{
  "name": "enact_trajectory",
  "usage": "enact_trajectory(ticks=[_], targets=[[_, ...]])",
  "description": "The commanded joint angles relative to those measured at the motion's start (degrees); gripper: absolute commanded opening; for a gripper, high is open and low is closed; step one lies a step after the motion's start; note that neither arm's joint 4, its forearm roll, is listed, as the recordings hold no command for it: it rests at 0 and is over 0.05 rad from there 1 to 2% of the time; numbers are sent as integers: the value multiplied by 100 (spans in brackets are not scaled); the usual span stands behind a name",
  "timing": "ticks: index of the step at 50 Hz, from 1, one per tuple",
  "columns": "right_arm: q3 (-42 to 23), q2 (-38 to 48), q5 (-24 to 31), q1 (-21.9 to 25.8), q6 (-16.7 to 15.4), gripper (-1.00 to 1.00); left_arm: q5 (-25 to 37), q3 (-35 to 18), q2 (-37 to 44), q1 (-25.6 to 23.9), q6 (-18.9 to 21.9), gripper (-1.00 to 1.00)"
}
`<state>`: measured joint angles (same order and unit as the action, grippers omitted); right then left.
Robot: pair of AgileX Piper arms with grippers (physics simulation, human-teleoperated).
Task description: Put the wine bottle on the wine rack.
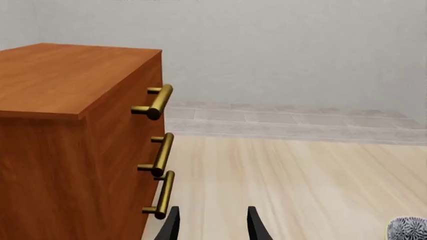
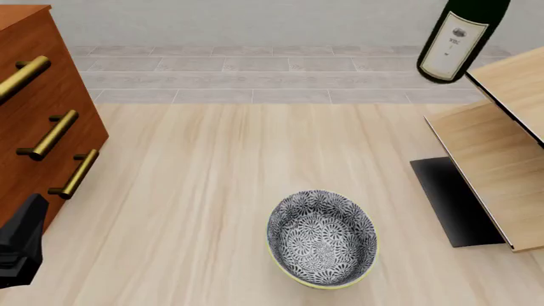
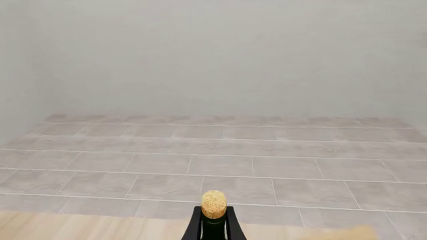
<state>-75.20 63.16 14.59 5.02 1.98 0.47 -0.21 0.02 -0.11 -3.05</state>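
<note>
Where front view lacks it, right pincer gripping wine bottle neck

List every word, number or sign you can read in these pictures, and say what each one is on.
Wine bottle, white label: a few small dark marks in the front view, too small and blurred to read.
Cabinet, bowl, wine rack: no writing; the bowl carries only a flower pattern.
No other text shows in any view.
</note>
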Motion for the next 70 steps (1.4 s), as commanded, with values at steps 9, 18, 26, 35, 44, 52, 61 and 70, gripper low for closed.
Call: enact_trajectory(ticks=[9,18,26,35,44,52,61,70], targets=[[-2,-261,168,-477,96,-100,-49,-10,0,-15,38,100],[-41,-376,282,-706,167,-100,-22,-66,0,-23,38,100],[-117,-518,525,-1004,199,-100,-68,-21,0,-54,39,100],[-112,-678,731,-1257,270,-100,-53,14,0,-56,21,100],[-72,-676,731,-1518,331,-100,-52,7,0,-78,39,100],[-28,-691,751,-1733,361,-100,-40,14,0,-85,69,100],[58,-693,671,-1888,509,-100,3,12,0,-113,100,100],[307,-775,536,-2045,717,-100,-19,-13,1,-119,119,100]])
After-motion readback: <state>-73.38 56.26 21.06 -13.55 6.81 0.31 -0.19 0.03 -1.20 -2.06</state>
